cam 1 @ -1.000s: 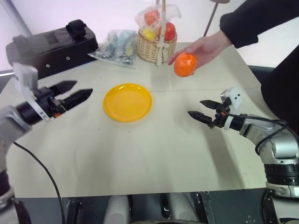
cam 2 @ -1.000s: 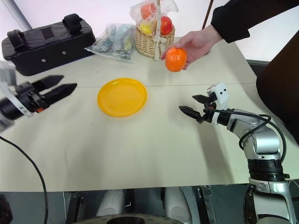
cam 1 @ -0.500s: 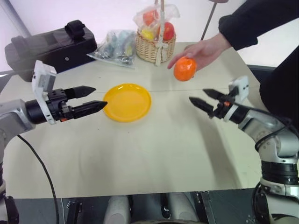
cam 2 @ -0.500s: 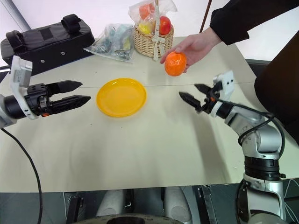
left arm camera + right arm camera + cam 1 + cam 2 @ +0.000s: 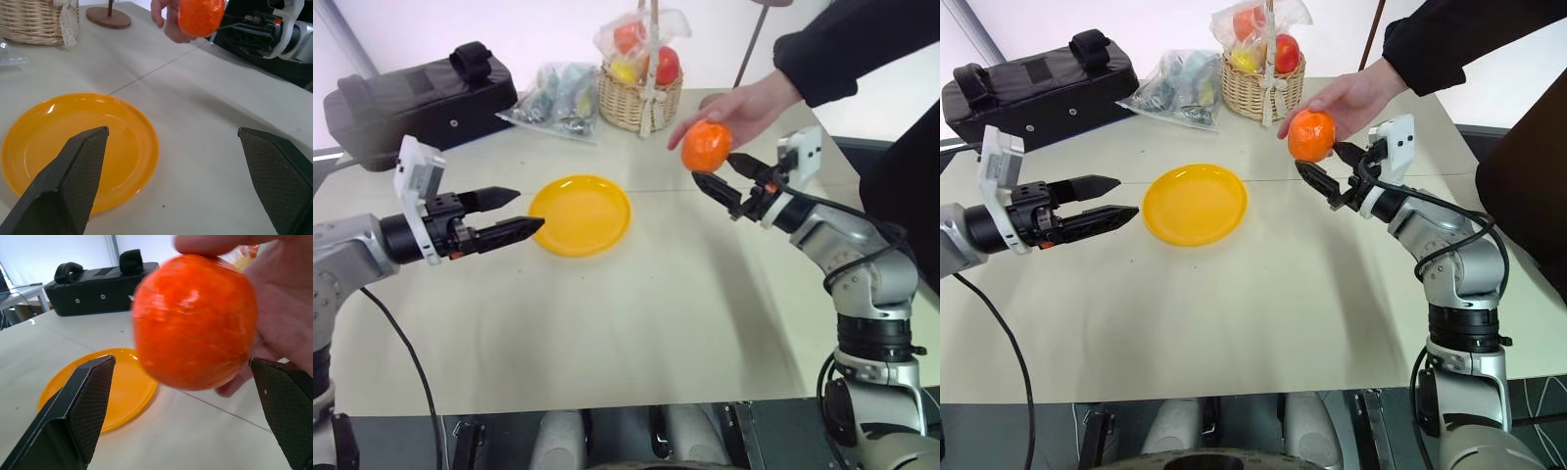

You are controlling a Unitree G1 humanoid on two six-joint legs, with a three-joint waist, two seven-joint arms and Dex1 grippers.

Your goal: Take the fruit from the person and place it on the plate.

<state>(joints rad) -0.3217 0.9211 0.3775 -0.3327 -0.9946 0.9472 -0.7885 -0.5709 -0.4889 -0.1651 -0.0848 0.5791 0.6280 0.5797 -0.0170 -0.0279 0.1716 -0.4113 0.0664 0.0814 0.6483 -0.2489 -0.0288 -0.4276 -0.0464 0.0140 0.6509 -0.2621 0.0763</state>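
Both eye views look forward and down from above the near edge of the table [image 5: 607, 323], sharing the yellow plate [image 5: 579, 213] at its middle. The left wrist view sits low beside the plate, facing across it. The right wrist view faces the plate from close behind the orange fruit [image 5: 195, 320].

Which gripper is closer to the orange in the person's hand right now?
Right. The right gripper, jaws open, sits just beside and below the orange in the person's hand. The left gripper, also open, is far off, across the plate.
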